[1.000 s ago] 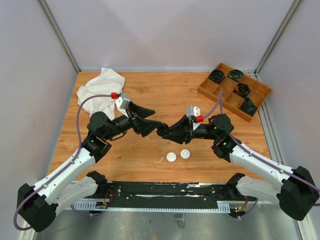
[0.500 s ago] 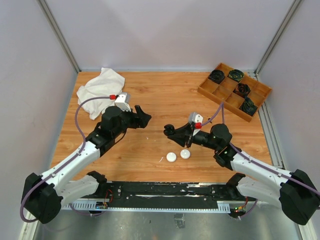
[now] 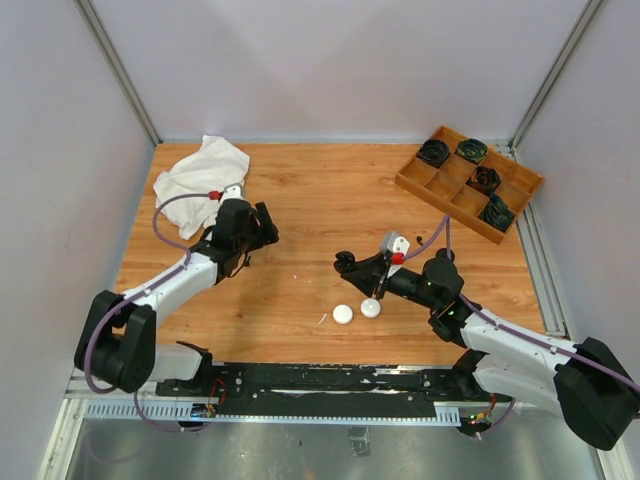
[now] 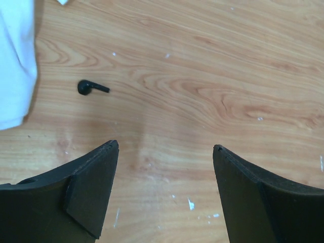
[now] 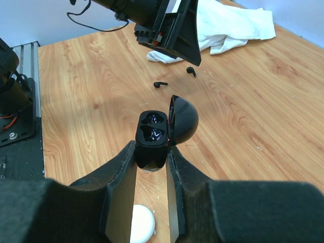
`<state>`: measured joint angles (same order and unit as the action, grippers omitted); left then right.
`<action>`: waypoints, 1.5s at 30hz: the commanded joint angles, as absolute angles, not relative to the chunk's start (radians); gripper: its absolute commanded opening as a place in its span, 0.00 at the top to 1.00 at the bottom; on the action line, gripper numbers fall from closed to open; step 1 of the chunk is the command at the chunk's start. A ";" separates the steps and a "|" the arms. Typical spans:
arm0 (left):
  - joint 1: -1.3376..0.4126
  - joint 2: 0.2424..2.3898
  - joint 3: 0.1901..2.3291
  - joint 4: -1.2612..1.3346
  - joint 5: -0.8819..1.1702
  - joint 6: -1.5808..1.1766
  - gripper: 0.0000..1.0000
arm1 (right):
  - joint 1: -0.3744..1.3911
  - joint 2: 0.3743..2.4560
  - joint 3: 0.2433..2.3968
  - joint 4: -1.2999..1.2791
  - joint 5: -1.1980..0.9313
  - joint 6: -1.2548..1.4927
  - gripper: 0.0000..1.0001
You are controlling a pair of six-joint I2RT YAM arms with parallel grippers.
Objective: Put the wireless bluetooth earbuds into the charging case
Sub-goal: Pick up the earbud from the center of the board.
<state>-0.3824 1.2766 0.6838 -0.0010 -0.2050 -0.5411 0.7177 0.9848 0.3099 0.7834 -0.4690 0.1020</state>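
My right gripper (image 5: 152,152) is shut on a black charging case (image 5: 151,135), holding it above the table with its lid (image 5: 183,120) swung open and both sockets empty; in the top view this gripper (image 3: 347,264) hangs over the middle of the table. Two black earbuds (image 5: 160,84) (image 5: 191,71) lie on the wood beyond the case, near the white cloth. My left gripper (image 3: 263,228) hovers open just over them. In the left wrist view one black earbud (image 4: 91,87) lies ahead and to the left of the open, empty gripper (image 4: 166,149).
A crumpled white cloth (image 3: 200,178) lies at the back left, its edge close to the earbuds (image 4: 15,61). Two round white cases (image 3: 343,314) (image 3: 371,308) sit near the front edge under my right arm. A wooden compartment tray (image 3: 470,205) with coiled black cables stands at the back right.
The two grippers, close together over the table's middle a second ago, have drawn apart. My left arm swung back left toward the cloth. My right gripper lowered and moved slightly right, still holding the open case.
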 commanded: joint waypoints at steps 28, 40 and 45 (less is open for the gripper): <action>-0.257 1.777 0.945 0.076 -0.103 -0.496 0.19 | 0.712 0.960 0.268 0.858 -0.405 0.064 0.98; -0.256 1.735 0.888 0.047 -0.124 -0.501 0.19 | 0.712 0.955 0.268 0.861 -0.413 0.071 0.98; -0.256 1.704 0.874 0.031 -0.128 -0.505 0.19 | 0.712 0.950 0.268 0.860 -0.414 0.072 0.98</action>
<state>-0.2630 1.7420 0.9054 0.0772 -0.1165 -0.4980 0.7177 0.9699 0.2802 0.8124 -0.4171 0.0799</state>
